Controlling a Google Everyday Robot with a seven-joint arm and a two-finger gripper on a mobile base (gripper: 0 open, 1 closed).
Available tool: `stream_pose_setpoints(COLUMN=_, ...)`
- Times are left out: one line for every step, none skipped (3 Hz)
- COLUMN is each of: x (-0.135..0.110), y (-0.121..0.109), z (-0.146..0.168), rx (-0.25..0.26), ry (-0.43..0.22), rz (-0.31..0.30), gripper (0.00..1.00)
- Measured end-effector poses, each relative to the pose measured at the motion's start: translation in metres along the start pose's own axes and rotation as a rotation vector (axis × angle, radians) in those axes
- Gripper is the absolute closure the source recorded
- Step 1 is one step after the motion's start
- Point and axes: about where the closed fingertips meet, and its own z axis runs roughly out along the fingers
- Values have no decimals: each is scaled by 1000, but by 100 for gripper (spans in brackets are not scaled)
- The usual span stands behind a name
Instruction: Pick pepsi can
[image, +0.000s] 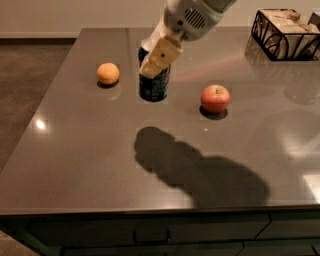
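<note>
The pepsi can (154, 84) is a dark navy can, upright, held clear above the grey table (90, 165); its shadow lies apart from it, nearer the front of the table. My gripper (159, 56) comes down from the upper right on a white arm and is shut on the can's upper part. One cream finger (161, 54) covers the can's top front, so the silver top is hidden.
An orange (108, 73) lies to the left of the can. A red apple (215, 98) lies to its right. A black wire basket (286, 33) stands at the back right corner. The table's front edge runs along the bottom and its left edge drops to carpet.
</note>
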Motion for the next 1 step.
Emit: stream_pose_setpoints(x=-11, y=-3, z=-19, rx=20, ry=-19, rz=-16, gripper=100)
